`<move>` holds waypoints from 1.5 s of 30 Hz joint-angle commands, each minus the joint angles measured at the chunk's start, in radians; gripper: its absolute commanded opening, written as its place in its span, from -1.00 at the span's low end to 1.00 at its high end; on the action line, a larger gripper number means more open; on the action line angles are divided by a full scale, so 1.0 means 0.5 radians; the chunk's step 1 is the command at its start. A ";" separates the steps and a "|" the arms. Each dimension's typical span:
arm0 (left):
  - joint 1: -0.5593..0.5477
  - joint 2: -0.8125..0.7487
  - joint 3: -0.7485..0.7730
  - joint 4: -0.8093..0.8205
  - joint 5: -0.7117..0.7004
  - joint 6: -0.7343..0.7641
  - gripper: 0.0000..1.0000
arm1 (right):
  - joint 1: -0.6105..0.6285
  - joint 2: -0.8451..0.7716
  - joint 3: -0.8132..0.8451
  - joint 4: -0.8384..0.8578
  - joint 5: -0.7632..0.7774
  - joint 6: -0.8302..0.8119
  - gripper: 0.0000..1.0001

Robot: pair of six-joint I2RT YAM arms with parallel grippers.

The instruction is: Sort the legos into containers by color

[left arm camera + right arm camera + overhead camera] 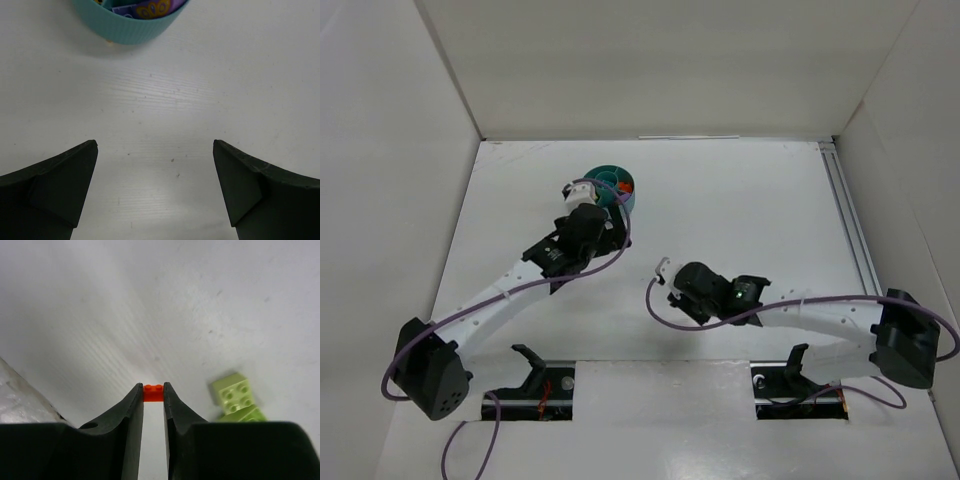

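In the right wrist view my right gripper (pixel 153 390) is shut on a small orange lego (pixel 153 393), pinched at the very tips just above the table. Two lime green legos (pixel 232 391) lie touching each other just to its right. From above, the right gripper (pixel 665 272) sits mid-table, right of centre. The round teal dish (pixel 611 185) stands at the back, with orange pieces showing inside. My left gripper (pixel 582 195) hovers at the dish's near-left side. Its jaws stand wide open over bare table (pixel 155 150), and the dish's ribbed wall (pixel 132 27) with purple pieces inside lies ahead.
White walls enclose the table on the left, back and right. A metal rail (pixel 848 225) runs along the right edge. Two cut-outs with cables (pixel 545 385) lie at the near edge by the arm bases.
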 commanded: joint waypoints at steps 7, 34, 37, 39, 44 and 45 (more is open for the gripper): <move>0.431 -0.326 -0.166 -0.036 0.045 -0.180 0.98 | -0.267 0.208 0.757 0.315 0.073 -0.637 -0.50; 0.781 -0.268 -0.231 0.283 0.198 -0.024 0.98 | -0.928 1.935 2.739 0.555 -0.962 -1.205 -0.53; 0.782 -0.225 -0.213 0.283 0.198 0.019 0.98 | -0.946 1.981 2.782 0.555 -0.962 -1.205 -0.50; 0.782 -0.197 -0.188 0.283 0.198 0.019 0.98 | -0.946 2.003 2.801 0.555 -0.962 -1.205 -0.50; 0.782 -0.176 -0.167 0.302 0.235 0.037 0.98 | -0.946 2.043 2.819 0.555 -0.962 -1.205 -0.39; 0.782 -0.176 -0.167 0.302 0.235 0.037 0.98 | -0.946 2.043 2.819 0.555 -0.962 -1.205 -0.38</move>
